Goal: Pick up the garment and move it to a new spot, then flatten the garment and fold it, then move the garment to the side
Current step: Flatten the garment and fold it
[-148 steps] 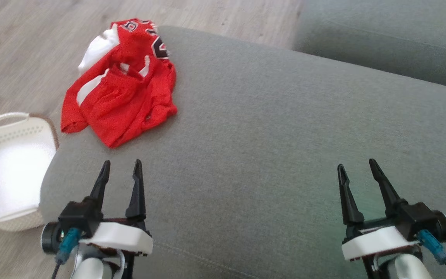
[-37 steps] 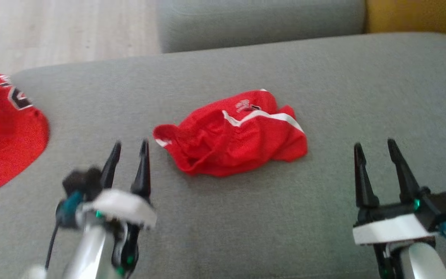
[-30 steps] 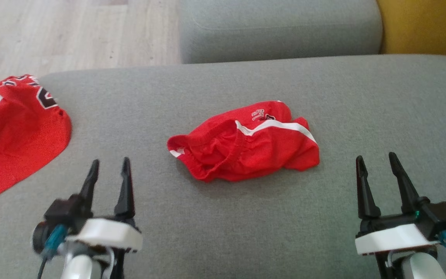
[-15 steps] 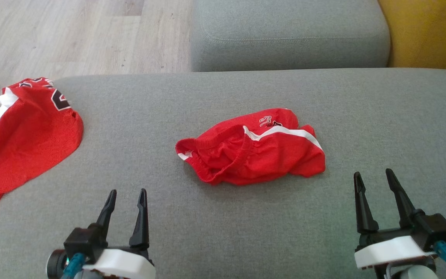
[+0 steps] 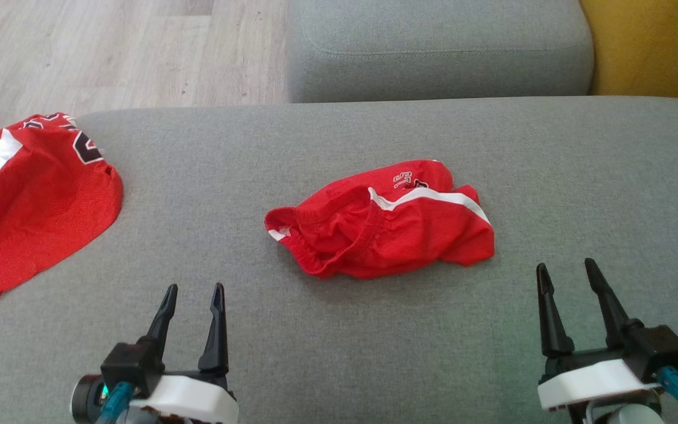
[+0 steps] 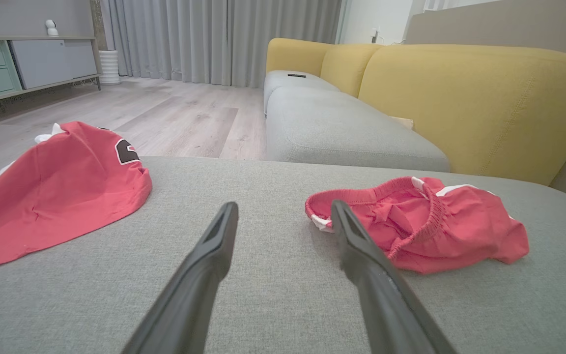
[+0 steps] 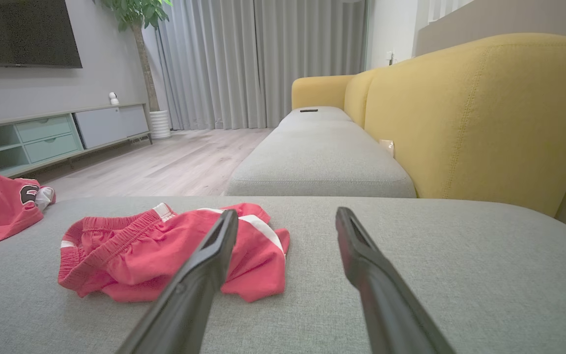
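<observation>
Left end effector [image 5: 195, 287], right end effector [image 5: 565, 264], splayed, empty

Head view: from above, looking down and forward over the grey cushion [image 5: 339, 330] to the floor [image 5: 109, 53].
Left wrist view: low over the cushion, facing the curtains [image 6: 214, 39].
Right wrist view: low too (further right), same heading.
Shared: red shorts [image 5: 386, 227] and jersey [image 5: 33, 200], in all three.

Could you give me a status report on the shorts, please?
Left gripper and right gripper open, empty. Red shorts crumpled on grey cushion, untouched. Red jersey off left, clear.
</observation>
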`<state>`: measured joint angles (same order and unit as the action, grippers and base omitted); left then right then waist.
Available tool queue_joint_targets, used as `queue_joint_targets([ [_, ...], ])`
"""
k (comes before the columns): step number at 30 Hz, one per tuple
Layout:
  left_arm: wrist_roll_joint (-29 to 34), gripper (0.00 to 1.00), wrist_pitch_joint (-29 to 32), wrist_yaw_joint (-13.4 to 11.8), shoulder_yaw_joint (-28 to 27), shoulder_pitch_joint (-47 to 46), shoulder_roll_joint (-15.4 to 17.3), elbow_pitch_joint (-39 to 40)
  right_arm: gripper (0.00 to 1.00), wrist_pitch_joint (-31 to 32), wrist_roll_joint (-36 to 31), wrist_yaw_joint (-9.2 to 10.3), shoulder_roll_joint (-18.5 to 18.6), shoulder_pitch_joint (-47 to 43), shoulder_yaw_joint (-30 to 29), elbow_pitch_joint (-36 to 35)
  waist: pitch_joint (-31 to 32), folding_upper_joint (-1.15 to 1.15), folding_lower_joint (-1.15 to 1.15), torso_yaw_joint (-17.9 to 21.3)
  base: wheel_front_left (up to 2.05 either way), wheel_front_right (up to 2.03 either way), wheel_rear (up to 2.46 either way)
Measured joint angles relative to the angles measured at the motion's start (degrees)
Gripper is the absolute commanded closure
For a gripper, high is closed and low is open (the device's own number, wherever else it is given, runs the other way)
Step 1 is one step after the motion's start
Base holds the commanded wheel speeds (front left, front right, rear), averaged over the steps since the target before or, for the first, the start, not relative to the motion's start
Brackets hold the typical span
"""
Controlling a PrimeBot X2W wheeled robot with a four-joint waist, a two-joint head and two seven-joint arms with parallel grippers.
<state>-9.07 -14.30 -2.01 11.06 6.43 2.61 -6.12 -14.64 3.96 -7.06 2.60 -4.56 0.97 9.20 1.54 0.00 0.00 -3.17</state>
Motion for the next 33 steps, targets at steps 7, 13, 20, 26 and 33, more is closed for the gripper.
queue_joint_targets([
  [7, 1.0, 0.00, 0.0, 0.0, 0.1, -0.1, 0.0, 0.0, 0.00, 0.0, 0.1, 0.00, 0.0, 0.0, 0.6, 0.8, -0.3, 0.00, 0.00, 0.0, 0.00, 0.00, 0.00],
  [13, 2.5, 0.00, 0.0, 0.0, 0.7, -0.9, 0.0, 0.0, 0.00, 0.0, 0.1, 0.00, 0.0, 0.2, 1.1, 0.8, -0.7, 0.00, 0.00, 0.6, 0.00, 0.00, 0.00],
  [20, -3.0, 0.00, 0.0, 2.7, 3.3, -3.7, 0.1, -3.6, 0.00, 0.0, 0.1, 0.00, 0.0, 0.6, 1.6, 0.5, -2.3, 0.00, 0.00, 1.7, 0.00, 0.00, 0.00],
  [26, -8.3, 0.00, 0.5, 5.2, 10.0, -17.3, 0.1, -12.2, 0.00, 0.0, -0.2, 0.00, 0.0, 4.2, 2.5, -0.4, -5.6, 0.00, 0.00, 3.1, 0.00, 0.00, 0.00],
  [33, -23.2, 0.00, 15.4, -0.6, 21.5, -35.6, -0.2, -18.8, 0.00, 0.0, -1.1, 0.00, 0.0, 7.2, 3.0, -1.4, -10.8, 0.00, 0.00, 4.8, 0.00, 0.00, 0.00],
])
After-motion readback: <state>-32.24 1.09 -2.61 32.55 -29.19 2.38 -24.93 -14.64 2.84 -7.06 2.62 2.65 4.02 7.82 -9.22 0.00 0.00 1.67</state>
